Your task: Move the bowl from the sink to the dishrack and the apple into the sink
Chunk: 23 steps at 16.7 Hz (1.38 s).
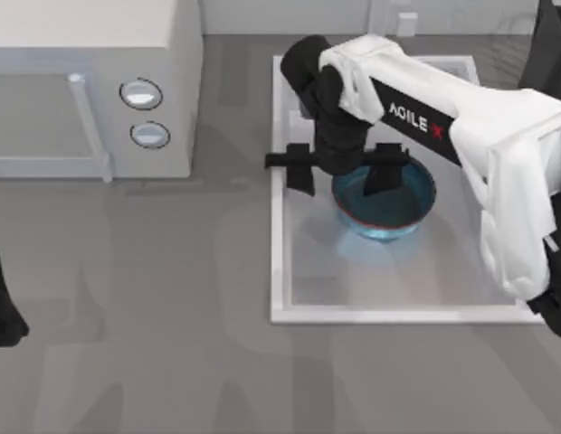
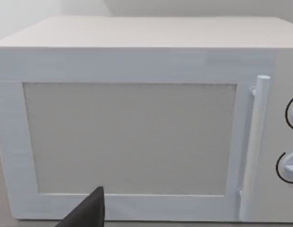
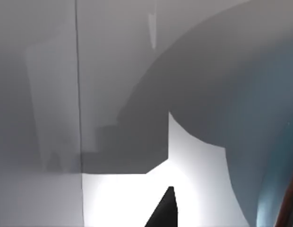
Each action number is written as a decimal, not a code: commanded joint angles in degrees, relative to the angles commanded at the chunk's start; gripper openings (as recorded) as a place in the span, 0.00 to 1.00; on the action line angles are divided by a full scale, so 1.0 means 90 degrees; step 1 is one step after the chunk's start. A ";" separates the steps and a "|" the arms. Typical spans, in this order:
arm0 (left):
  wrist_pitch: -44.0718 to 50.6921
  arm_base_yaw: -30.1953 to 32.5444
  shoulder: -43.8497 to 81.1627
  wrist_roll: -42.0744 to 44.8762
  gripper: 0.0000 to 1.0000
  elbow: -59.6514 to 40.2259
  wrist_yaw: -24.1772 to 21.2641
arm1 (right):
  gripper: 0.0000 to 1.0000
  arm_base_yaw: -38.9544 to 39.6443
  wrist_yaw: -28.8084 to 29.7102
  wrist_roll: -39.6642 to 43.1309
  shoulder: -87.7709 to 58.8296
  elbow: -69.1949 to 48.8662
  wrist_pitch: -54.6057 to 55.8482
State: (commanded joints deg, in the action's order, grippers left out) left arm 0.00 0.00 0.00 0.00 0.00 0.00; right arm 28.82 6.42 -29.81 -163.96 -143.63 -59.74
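So the right arm comes in from the right edge of the top view and stretches leftward across the sink, white upper links with the AgileX lettering on them, then the black wrist bends down over the basin. The right gripper hangs over the left side of the bowl, and its two black fingers are spread wide: one finger sits outside the bowl over the bare sink floor, the other is over the inside of the bowl, so the left rim lies between them. Can't tell from above whether either finger actually touches the rim. The bowl itself is blue and see-through with a reddish rim, sitting on the sink floor roughly mid-basin, a bit toward the back. In the right wrist view you get the blue curve of the bowl with a sliver of red rim at the edge, the white sink floor, and one dark fingertip poking in. The left arm is parked at the left edge of the table, just a black bit showing. Its wrist camera looks straight at the microwave, door, handle and knobs, with a dark finger in the corner; can't tell how its jaws stand.
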 joint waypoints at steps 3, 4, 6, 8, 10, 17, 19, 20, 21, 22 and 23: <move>0.0000 0.0000 0.0000 0.0000 1.00 0.0000 0.0000 | 0.55 0.0000 0.0000 0.0000 0.0000 0.0000 0.0000; 0.0000 0.0000 0.0000 0.0000 1.00 0.0000 0.0000 | 0.47 0.0000 0.0000 0.0000 0.0000 0.0000 0.0000; 0.0000 0.0000 0.0000 0.0000 1.00 0.0000 0.0000 | 0.32 0.0000 0.0000 0.0000 0.0000 0.0000 0.0000; 0.0000 0.0000 0.0000 0.0000 1.00 0.0000 0.0000 | 0.17 0.0000 0.0000 0.0000 0.0000 0.0000 0.0000; 0.0000 0.0000 0.0000 0.0000 1.00 0.0000 0.0000 | 0.02 0.0000 0.0000 0.0000 0.0000 0.0000 0.0000; 0.0000 0.0000 0.0000 0.0000 1.00 0.0000 0.0000 | 0.00 0.0000 0.0000 0.0000 0.0000 0.0000 0.0000; 0.0000 0.0000 0.0000 0.0000 1.00 0.0000 0.0000 | 0.00 -0.0020 0.0005 -0.0001 0.0048 0.0023 0.0003; 0.0000 0.0000 0.0000 0.0000 1.00 0.0000 0.0000 | 0.00 -0.0014 0.0006 -0.0007 0.0061 0.0032 -0.0003; 0.0000 0.0000 0.0000 0.0000 1.00 0.0000 0.0000 | 0.00 0.0026 0.0012 -0.0039 0.0133 0.0080 -0.0039; 0.0000 0.0000 0.0000 0.0000 1.00 0.0000 0.0000 | 0.00 0.0103 0.0023 -0.0101 0.0271 0.0170 -0.0112; 0.0000 0.0000 0.0000 0.0000 1.00 0.0000 0.0000 | 0.00 0.0214 0.0039 -0.0198 0.0482 0.0304 -0.0223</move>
State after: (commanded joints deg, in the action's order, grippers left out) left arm 0.00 0.00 0.00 0.00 0.00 0.00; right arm 30.74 6.78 -31.59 -159.62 -140.89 -61.75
